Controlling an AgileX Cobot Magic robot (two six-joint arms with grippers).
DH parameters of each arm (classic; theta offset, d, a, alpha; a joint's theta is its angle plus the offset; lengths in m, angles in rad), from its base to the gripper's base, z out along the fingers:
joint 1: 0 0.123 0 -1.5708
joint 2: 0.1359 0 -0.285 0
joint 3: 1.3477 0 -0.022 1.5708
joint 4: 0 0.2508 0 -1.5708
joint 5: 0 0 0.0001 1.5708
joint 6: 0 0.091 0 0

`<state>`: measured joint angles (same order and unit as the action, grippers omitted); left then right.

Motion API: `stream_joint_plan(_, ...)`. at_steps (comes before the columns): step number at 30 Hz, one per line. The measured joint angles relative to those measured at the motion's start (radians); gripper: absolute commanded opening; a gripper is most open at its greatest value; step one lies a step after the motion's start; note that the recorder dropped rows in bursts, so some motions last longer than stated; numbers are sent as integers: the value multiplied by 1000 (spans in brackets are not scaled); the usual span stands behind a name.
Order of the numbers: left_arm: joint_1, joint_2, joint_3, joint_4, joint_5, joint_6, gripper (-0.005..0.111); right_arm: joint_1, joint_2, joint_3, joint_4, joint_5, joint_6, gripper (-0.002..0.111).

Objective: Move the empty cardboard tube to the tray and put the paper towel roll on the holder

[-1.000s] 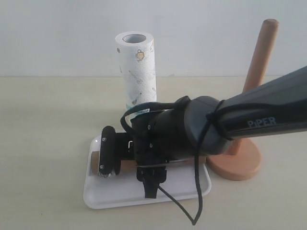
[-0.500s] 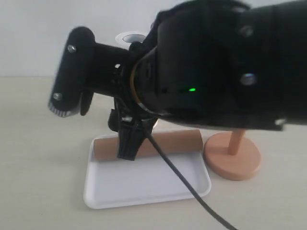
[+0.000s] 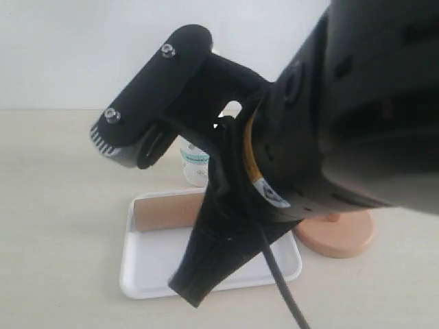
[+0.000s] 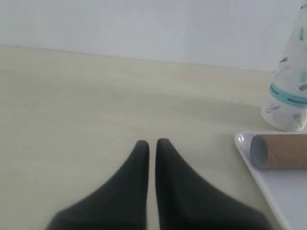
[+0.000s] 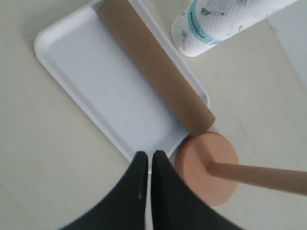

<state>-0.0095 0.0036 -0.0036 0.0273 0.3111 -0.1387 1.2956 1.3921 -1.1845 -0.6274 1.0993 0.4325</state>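
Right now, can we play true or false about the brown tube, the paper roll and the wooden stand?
1. The cardboard tube is in the tray. True.
2. The paper towel roll sits on the holder. False: it stands on the table beside the tray, and the holder is bare.
3. The right gripper is holding the tube. False: its fingers are closed on nothing, above the tray's corner.
4. The left gripper is holding nothing. True.
5. The tube stands upright. False: it lies on its side along one long rim of the tray.
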Motion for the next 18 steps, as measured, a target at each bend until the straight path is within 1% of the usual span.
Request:
stream_joint_plan(2, 0, 0, 0, 0, 0, 0, 5, 0, 0, 0, 13, -27, 96, 1)
stream_joint_plan(4, 0, 0, 0, 0, 0, 0, 5, 0, 0, 0, 13, -54, 128, 1)
stream_joint_plan(8, 0, 0, 0, 0, 0, 0, 5, 0, 0, 0, -72, -96, 130, 1)
stream_joint_plan(14, 0, 0, 0, 0, 0, 0, 5, 0, -2, 3, -79, -85, 167, 1)
stream_joint_plan(16, 0, 0, 0, 0, 0, 0, 5, -12, -24, 44, -83, -142, 172, 1)
stream_joint_plan(18, 0, 0, 0, 0, 0, 0, 5, -64, -66, 128, -77, -268, 181, 1)
